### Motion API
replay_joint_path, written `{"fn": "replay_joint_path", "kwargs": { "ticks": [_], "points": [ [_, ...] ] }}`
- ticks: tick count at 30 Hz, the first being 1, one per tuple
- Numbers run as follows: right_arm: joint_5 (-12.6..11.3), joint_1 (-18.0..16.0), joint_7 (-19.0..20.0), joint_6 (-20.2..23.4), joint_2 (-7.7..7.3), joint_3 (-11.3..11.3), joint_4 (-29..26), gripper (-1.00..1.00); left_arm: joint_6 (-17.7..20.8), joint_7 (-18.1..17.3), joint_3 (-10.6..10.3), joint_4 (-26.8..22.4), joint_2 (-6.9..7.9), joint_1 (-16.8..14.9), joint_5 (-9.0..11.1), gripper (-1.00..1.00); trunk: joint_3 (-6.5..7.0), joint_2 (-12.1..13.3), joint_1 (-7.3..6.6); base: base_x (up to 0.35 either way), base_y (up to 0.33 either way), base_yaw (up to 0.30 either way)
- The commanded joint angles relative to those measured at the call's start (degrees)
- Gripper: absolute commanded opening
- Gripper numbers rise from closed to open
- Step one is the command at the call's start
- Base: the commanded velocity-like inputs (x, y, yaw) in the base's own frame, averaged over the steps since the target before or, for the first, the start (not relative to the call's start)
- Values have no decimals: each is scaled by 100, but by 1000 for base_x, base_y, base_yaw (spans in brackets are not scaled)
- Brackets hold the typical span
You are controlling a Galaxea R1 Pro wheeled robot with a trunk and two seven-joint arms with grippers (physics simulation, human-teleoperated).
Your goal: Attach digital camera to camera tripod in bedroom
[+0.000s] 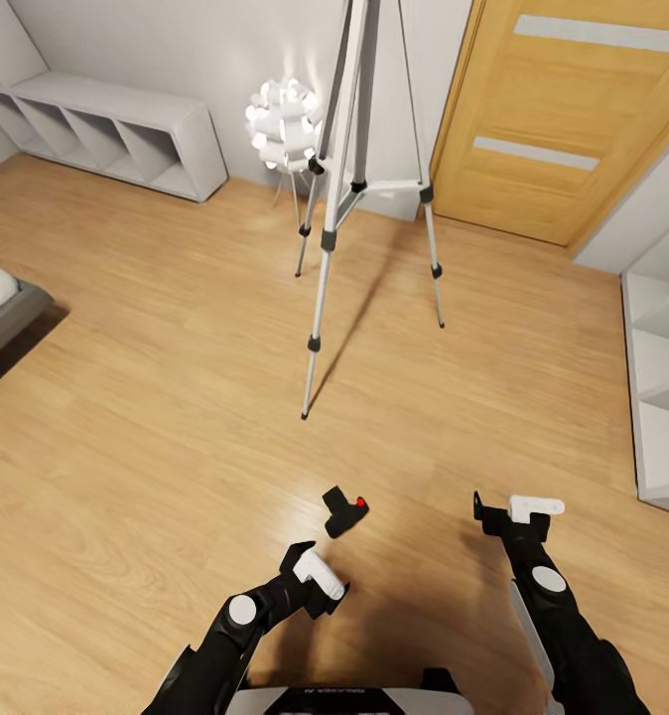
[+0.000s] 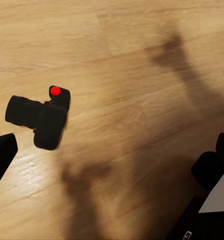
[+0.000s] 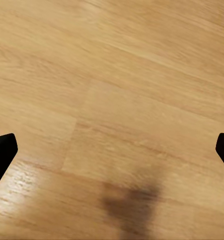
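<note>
A small black digital camera with a stubby lens and a round red button lay on the light wood plank floor, near the robot and between its two arms. In the left wrist view the camera rested on the boards, apart from the finger tips at the edges.

The black-and-white left gripper hovered just near of the camera, not touching it; its fingers were spread wide and held nothing. The black-and-white right gripper hung to the right of the camera, well apart from it, its fingers also spread wide over bare floor.

Farther off, the tall tripod with silver telescoping legs and black joints stood on the floor, its head cut off by the frame's top. Just behind it, to the left, stood a white bulbous floor lamp. A wooden door was at far right, a low grey open shelf unit at far left, and a grey bed corner at the left edge.
</note>
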Motion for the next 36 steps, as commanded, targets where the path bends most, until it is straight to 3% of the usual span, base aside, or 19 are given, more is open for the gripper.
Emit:
{"fn": "replay_joint_path", "kwargs": {
  "ticks": [1,31,36],
  "points": [
    [30,0,-21,20,0,5,-5,100,0,-20,7,-8,-3,-1,-45,100,-5,-2,0,0,0,0],
    [30,1,-21,16,28,15,-3,100,218,-21,7,-315,-16,-1,-36,100,-11,-2,0,0,0,0],
    [30,0,-21,12,30,20,3,100,220,-35,7,-386,-14,-1,27,100,-101,-202,110,0,0,0]
  ]
}}
